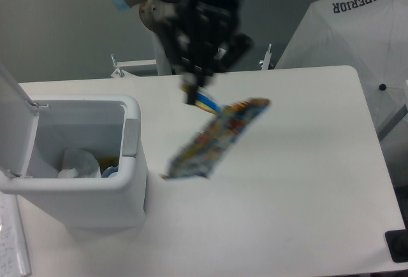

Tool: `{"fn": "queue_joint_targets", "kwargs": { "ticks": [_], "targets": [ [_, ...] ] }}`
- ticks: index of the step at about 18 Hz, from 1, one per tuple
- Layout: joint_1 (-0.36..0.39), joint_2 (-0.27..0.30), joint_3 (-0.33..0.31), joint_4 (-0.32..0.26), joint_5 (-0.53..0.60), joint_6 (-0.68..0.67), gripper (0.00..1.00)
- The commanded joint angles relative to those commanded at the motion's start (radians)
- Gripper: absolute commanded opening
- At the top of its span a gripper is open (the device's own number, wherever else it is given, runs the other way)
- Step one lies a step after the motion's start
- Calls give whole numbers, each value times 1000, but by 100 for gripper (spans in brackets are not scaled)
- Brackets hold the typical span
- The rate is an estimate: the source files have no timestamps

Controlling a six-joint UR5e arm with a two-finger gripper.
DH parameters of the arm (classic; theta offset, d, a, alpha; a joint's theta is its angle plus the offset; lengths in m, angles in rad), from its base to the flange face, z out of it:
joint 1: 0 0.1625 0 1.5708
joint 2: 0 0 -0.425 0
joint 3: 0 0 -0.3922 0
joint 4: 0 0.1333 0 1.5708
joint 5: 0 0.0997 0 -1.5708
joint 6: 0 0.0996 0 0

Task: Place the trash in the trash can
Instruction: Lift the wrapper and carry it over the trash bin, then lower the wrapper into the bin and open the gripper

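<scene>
My gripper (194, 92) hangs high above the table's middle, motion-blurred, shut on the top edge of the snack packet (213, 138). The packet shows its blue, yellow and red print and swings out slanted, its lower end near the trash can's right wall. The white trash can (131, 140) stands at the left with its lid (13, 83) raised. Inside it lie something white and crumpled and a small blue item, partly hidden by the rim.
A white umbrella-like cover printed SUPERIOR (360, 19) stands at the back right. The arm's base (172, 9) is behind the table. A paper sheet (13, 245) lies at the front left corner, a dark object (398, 245) at the front right.
</scene>
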Motion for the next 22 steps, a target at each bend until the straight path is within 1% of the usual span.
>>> {"fn": "queue_joint_targets", "kwargs": {
  "ticks": [3,6,9,13,18,22],
  "targets": [
    [-72,35,-44,-2,3,22,0],
    [-132,40,-74,2,6,23,0],
    [-166,48,-106,-2,8,29,0],
    [-187,80,-178,-2,8,75,0],
    [-201,71,-198,-3,11,78,0],
    [-203,63,-239,-2,11,80,0]
  ]
}}
